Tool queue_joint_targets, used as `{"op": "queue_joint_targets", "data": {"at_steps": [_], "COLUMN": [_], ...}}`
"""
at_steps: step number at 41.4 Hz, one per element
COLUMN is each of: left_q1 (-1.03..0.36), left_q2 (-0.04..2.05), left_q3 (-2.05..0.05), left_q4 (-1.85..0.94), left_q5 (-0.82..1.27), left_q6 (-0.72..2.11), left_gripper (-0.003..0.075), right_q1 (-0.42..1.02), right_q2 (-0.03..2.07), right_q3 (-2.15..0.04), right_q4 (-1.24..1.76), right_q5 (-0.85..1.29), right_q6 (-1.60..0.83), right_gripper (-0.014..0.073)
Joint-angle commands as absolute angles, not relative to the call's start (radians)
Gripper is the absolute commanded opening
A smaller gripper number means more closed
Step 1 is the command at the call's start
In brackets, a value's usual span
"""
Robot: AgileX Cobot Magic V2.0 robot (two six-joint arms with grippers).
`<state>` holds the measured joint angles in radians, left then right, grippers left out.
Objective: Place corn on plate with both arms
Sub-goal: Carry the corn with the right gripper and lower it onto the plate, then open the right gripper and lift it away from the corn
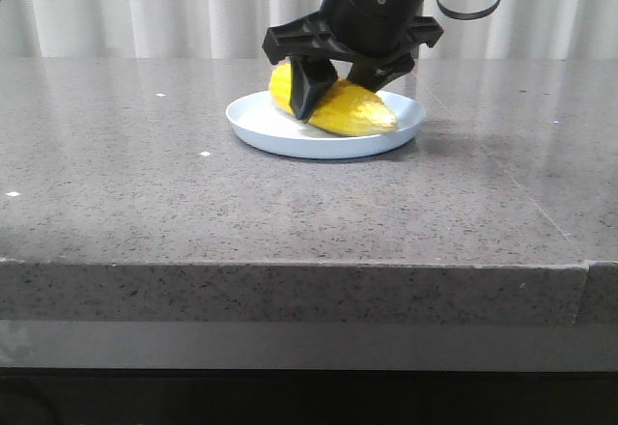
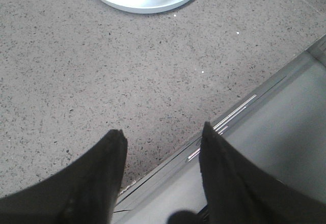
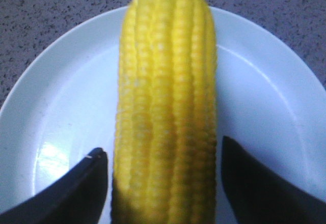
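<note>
We see a round, shallow, pale blue-white plate (image 1: pixel 290 141) sitting on a speckled grey stone table (image 1: pixel 145 193), toward the far middle of the surface in the front view; inside the plate lies a bright yellow corn (image 1: pixel 355 111) cob, its tapered tip pointing toward three o'clock and its blunt end toward nine o'clock, the blunt end reaching over the rim.

The right gripper (image 1: pixel 333 87) comes down from twelve o'clock over the plate, straddling the cob around its middle; one black finger hides the middle of the cob in the front view, so yellow shows on either side of it. In the right wrist view the corn (image 3: pixel 165 112) runs lengthwise up the middle of the plate (image 3: pixel 265 96), and the two dark fingers (image 3: pixel 76 193) stand at seven and five o'clock of the cob, one on each side; the finger at seven o'clock sits just beside the kernels, while the one at five o'clock shows a thin strip of plate between itself and the cob; the jaws are parted slightly wider than the cob, and we cannot tell whether either finger touches it.

In the left wrist view the left gripper (image 2: pixel 163 137) hangs over the table's near edge, its two black fingers (image 2: pixel 97 178) spread well apart with nothing between them; the plate's rim (image 2: pixel 147 5) shows at twelve o'clock, well apart from the fingers.
</note>
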<state>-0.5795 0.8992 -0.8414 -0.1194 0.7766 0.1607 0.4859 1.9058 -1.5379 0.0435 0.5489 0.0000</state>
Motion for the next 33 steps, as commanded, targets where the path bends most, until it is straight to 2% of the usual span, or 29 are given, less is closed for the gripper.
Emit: {"op": "queue_joint_targets", "data": {"at_steps": [1, 9, 19, 33], "left_q1": [-0.587, -0.587, -0.587, -0.587], "left_q2": [0.889, 0.889, 0.889, 0.889], "left_q3": [-0.867, -0.867, -0.867, -0.867], "left_q4": [-0.128, -0.128, -0.128, -0.128], "left_q5": [0.713, 0.713, 0.713, 0.713], "left_q6": [0.160, 0.160, 0.160, 0.160], "left_gripper": [0.0335, 0.0335, 0.0335, 0.0335], "right_q1": [0.485, 0.485, 0.496, 0.522], "right_q2": [1.852, 1.817, 1.657, 1.299], "right_q3": [-1.570, -1.630, -1.647, -1.420], "right_q4": [0.039, 0.029, 0.019, 0.018], "right_q5": [0.487, 0.595, 0.799, 0.868], "right_q6": [-0.008, -0.008, -0.008, -0.008], "right_gripper": [0.0647, 0.0645, 0.0645, 0.0645]}}
